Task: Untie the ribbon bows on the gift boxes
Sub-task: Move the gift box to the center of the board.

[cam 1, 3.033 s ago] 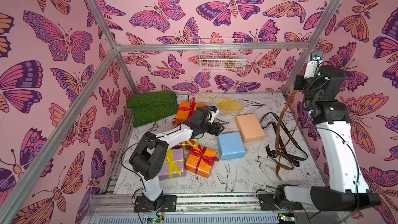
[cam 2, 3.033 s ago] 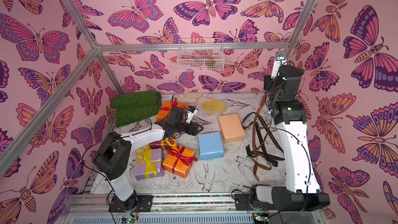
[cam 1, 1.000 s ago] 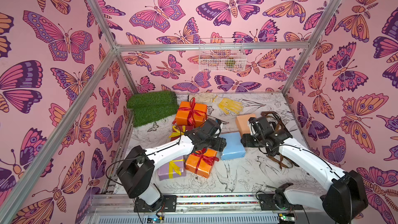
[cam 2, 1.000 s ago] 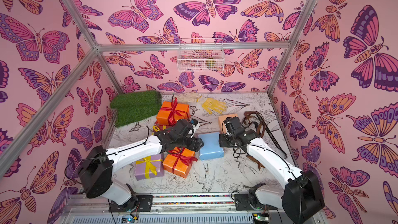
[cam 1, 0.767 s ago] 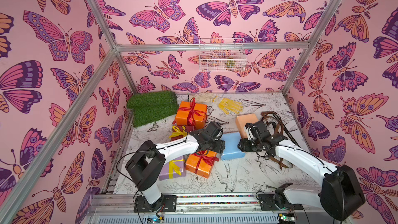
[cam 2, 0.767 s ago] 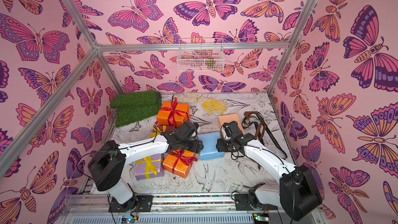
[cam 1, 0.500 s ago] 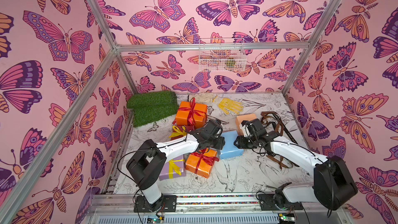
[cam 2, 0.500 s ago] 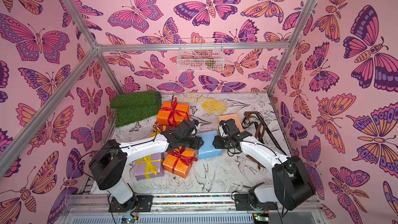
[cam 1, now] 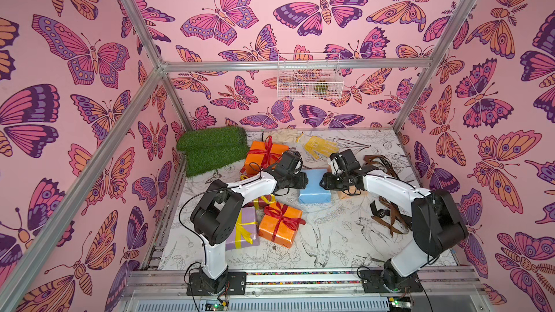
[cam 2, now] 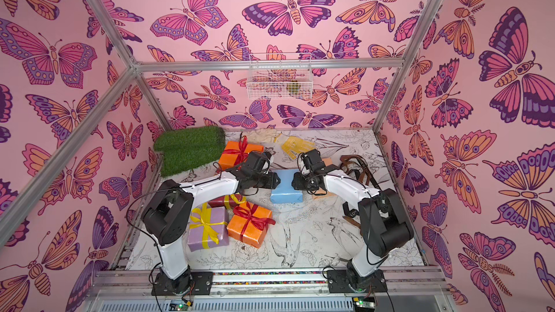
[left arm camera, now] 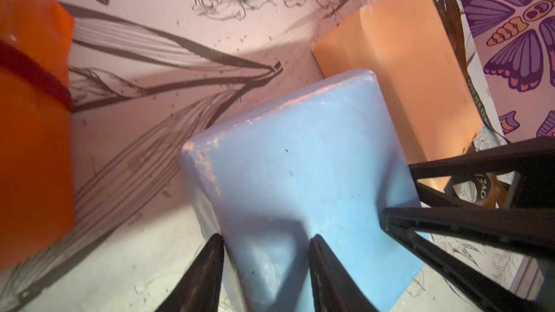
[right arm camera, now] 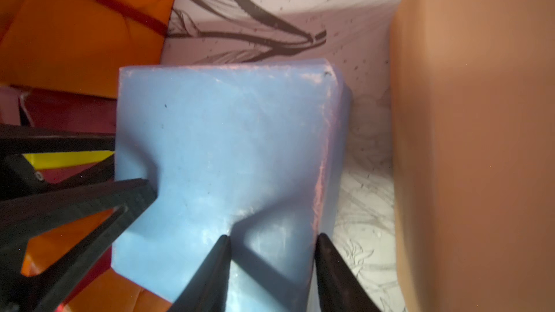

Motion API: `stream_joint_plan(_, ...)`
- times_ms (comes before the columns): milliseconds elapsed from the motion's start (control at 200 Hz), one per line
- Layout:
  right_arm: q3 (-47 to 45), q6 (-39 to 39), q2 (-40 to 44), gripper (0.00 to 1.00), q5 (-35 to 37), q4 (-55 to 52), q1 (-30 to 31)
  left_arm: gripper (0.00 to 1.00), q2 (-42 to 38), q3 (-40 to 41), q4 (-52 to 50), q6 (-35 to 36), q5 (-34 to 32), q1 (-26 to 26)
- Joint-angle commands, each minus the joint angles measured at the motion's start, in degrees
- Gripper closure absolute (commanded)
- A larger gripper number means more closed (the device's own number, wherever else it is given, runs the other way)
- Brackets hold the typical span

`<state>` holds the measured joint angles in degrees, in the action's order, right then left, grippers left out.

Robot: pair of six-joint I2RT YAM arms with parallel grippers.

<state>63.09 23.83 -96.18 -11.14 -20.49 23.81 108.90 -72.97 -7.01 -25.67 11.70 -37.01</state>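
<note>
A light blue gift box (cam 1: pixel 313 187), with no ribbon on it, sits mid-floor between my two grippers in both top views. My left gripper (cam 1: pixel 304 180) is shut on its left side, fingers denting the paper (left arm camera: pixel 265 241). Opposite it, my right gripper (cam 1: pixel 322 181) is shut on the right side (right arm camera: pixel 271 238). The peach box (left arm camera: pixel 405 70) stands bare just behind the right arm. Red bows stay tied on the far orange box (cam 1: pixel 264 157) and the near orange box (cam 1: pixel 280 225). Yellow ribbons wrap the lilac box (cam 1: pixel 243 231) and the dark red box (cam 1: pixel 261 202).
Loose brown and black ribbons (cam 1: pixel 390 220) lie along the right wall. A green turf mat (cam 1: pixel 213 150) fills the back left corner. A yellow glove (cam 1: pixel 319 145) and a white glove (cam 1: pixel 283 135) lie at the back. A wire basket (cam 1: pixel 309 78) hangs on the back wall.
The right arm came down from high on the right. Both grippers closed in on the light blue box from either side, and the box has shifted a little toward the back.
</note>
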Motion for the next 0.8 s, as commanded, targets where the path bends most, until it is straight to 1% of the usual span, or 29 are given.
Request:
stream_joint_plan(0, 3.51, -1.69, -4.57, 0.54, -0.33, 1.06, -1.36, 0.52, 3.62, -3.67, 2.52, 3.3, 5.49, -0.31)
stream_joint_plan(205, 10.13, -3.78, -8.65, 0.53, -0.87, 0.04, -3.57, 0.51, 7.94, -9.46, 2.56, 4.22, 6.21, 0.2)
stream_joint_plan(280, 12.29, -4.57, -9.29, 0.5, 0.14, -1.6, -4.01, 0.51, 8.64, -10.85, 2.44, 4.38, 6.32, 0.52)
stream_joint_plan(361, 12.93, -5.77, -8.23, 0.45, 2.09, -2.81, -4.21, 0.48, 8.28, -11.03, 2.2, 4.4, 6.59, 0.85)
stream_joint_plan(386, 13.01, -6.26, -7.64, 0.43, 3.03, -3.37, -4.21, 0.47, 7.74, -10.76, 2.02, 4.45, 6.4, 0.97)
stream_joint_plan(436, 13.11, -7.19, -6.15, 0.4, 4.69, -4.69, -4.21, 0.39, 6.56, -9.92, 1.54, 4.82, 6.21, 1.32)
stream_joint_plan(506, 12.53, -8.26, -3.84, 0.36, 6.93, -6.04, -4.21, 0.23, 3.87, -7.89, 1.3, 5.64, 5.8, 1.81)
stream_joint_plan(556, 12.03, -8.46, -1.96, 0.36, 8.16, -7.14, -4.19, 0.16, 1.66, -6.34, 0.85, 6.51, 5.41, 2.17)
stream_joint_plan(641, 10.24, -8.07, 1.8, 0.36, 7.43, -8.21, -3.86, 0.12, -2.85, -3.93, -0.65, 7.83, 3.48, 2.76)
stream_joint_plan(721, 7.11, -7.33, 5.7, 0.36, 5.15, -7.49, -2.72, 0.1, -8.05, -1.84, -2.31, 8.27, 1.42, 3.46)
stream_joint_plan(736, 6.47, -7.28, 7.76, 0.36, 4.75, -7.28, -2.41, 0.11, -9.0, -1.49, -2.67, 8.27, 1.13, 3.6)
stream_joint_plan(796, 4.49, -7.25, 11.04, 0.36, 2.75, -7.25, -0.96, 0.11, -12.89, -0.64, -5.04, 8.57, -0.22, 4.27)
